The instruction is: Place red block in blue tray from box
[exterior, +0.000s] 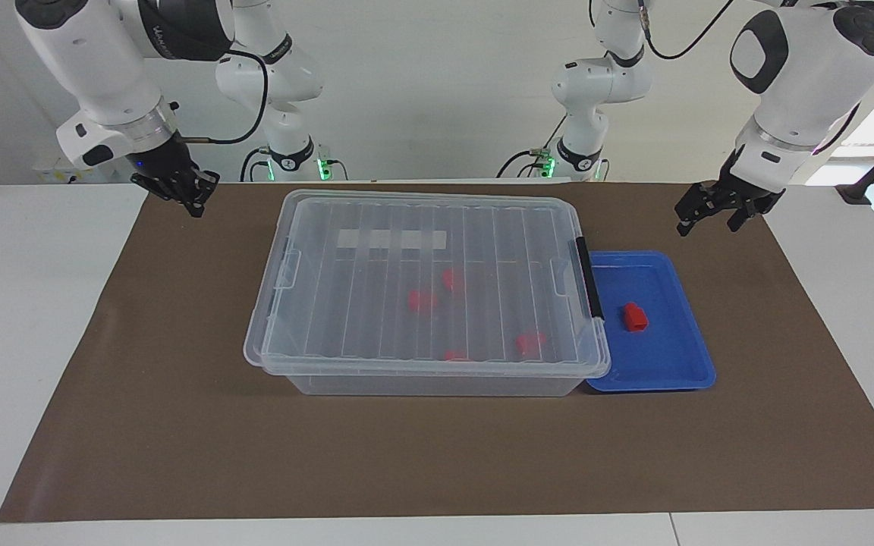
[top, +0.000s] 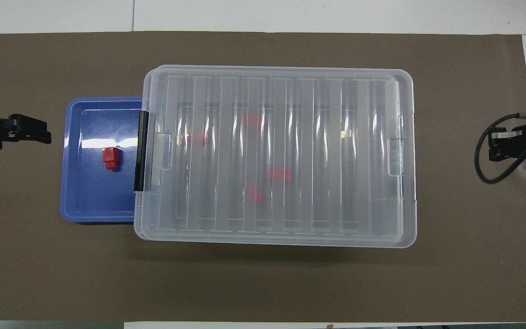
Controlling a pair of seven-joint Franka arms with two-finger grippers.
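One red block lies in the blue tray, which sits against the left arm's end of the box. The clear box has its ribbed lid on, and several more red blocks show through it. My left gripper hangs open and empty over the mat, beside the tray. Off the box's other end, my right gripper is raised over the mat's edge, shut with nothing in it.
A brown mat covers the table, with white tabletop at both ends. A black latch runs along the box's end next to the tray. A cable loops from the right wrist.
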